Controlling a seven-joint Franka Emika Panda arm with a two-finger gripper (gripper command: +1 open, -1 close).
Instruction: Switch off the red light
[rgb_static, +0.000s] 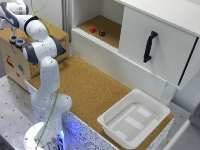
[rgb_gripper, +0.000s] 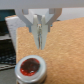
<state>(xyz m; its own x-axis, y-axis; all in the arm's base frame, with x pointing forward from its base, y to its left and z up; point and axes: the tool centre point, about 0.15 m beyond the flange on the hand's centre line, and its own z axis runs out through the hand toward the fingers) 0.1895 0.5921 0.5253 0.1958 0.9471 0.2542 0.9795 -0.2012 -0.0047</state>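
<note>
Cork-topped bench (rgb_static: 95, 85), white cabinet with black handle (rgb_static: 149, 46) far right, white tray (rgb_static: 134, 118) near right, cardboard box (rgb_static: 20, 60) at the exterior view's left. Red light (rgb_gripper: 30, 67): both views, lying on the box, close beyond the fingertips. Gripper (rgb_gripper: 41, 41): jaws clenched together, grasping nothing, above the button. Step, by judgement: retreat, press already made; next calls for a rise away from the red centre and opened jaws. Exterior view alone shows cabinet shelf with small red block (rgb_static: 92, 29) and dark item (rgb_static: 102, 33)
</note>
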